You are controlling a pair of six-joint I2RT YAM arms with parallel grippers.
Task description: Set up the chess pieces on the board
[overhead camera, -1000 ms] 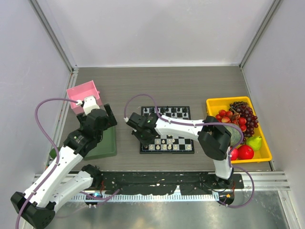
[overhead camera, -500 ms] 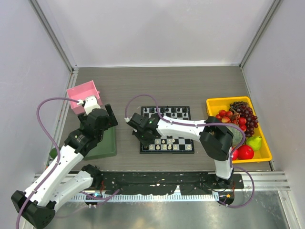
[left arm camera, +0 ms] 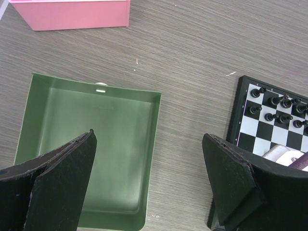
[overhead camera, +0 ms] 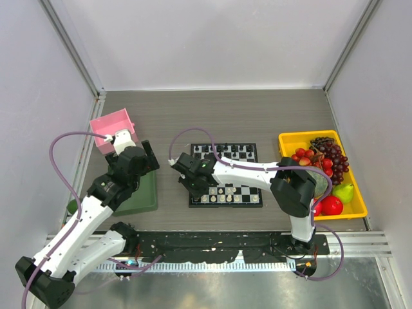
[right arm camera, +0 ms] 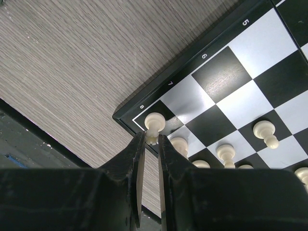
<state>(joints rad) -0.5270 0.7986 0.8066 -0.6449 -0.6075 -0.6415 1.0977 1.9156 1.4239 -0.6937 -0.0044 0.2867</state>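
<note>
The checkered board (overhead camera: 226, 190) lies mid-table. Black pieces (overhead camera: 233, 152) stand along its far rows and cream pieces (overhead camera: 226, 197) along its near rows. My right gripper (overhead camera: 195, 187) is at the board's near left corner. In the right wrist view the right gripper (right arm camera: 151, 138) is shut on a cream piece (right arm camera: 155, 123), whose round base rests on the corner square of the board (right arm camera: 250, 101). Other cream pieces (right arm camera: 266, 130) stand beside it. My left gripper (left arm camera: 148, 137) is open and empty, above the green tray's (left arm camera: 96, 144) right edge and the bare table.
A pink box (overhead camera: 112, 125) stands at the far left, behind the green tray (overhead camera: 140, 196). A yellow tray (overhead camera: 290, 136) with grapes, apples and a pear sits at the right. The board's left edge (left arm camera: 238, 115) and black pieces (left arm camera: 281, 102) show in the left wrist view.
My right gripper has edged slightly along the board's left side toward the near corner. The left arm has hardly moved.
</note>
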